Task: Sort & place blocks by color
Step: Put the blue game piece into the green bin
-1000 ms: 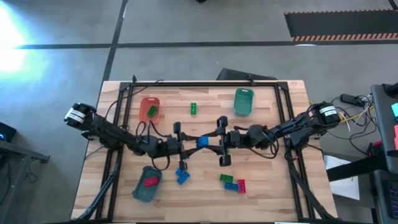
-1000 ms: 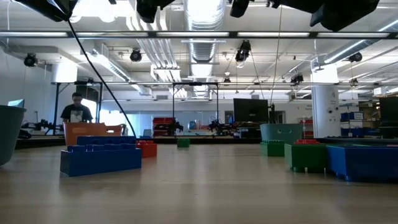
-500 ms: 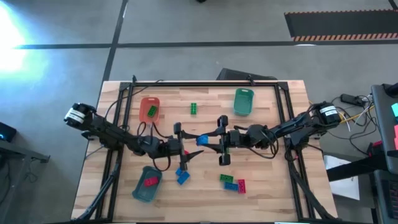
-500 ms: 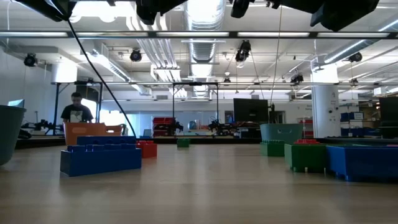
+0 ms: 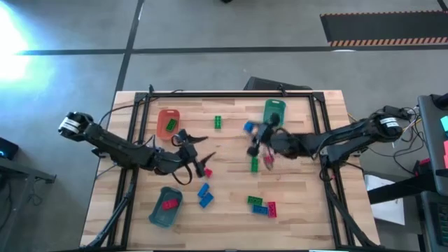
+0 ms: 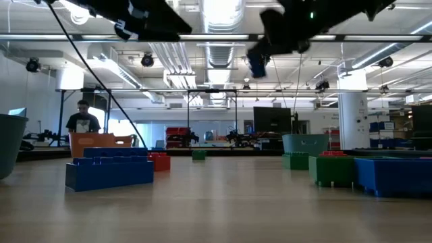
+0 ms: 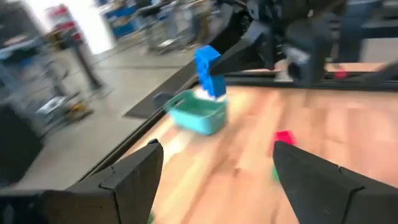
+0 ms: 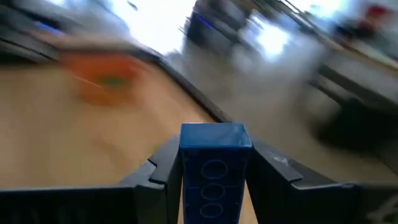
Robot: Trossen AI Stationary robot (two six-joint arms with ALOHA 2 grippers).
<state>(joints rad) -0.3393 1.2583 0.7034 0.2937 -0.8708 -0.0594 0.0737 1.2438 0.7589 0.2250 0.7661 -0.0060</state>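
Up over mid-counter [image 5: 294, 210] the right tool [image 5: 252, 133] is clamped on a blue block [image 5: 248, 127] near the green tray [image 5: 274, 117], left tool [image 5: 190, 148] empty and wide open, so I'd carry it over to the green tray.

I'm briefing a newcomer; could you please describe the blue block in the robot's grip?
Find the green tray at the table's far edge. Just left of it, the right gripper holds a blue block in the air; the other blue blocks lie on the table.
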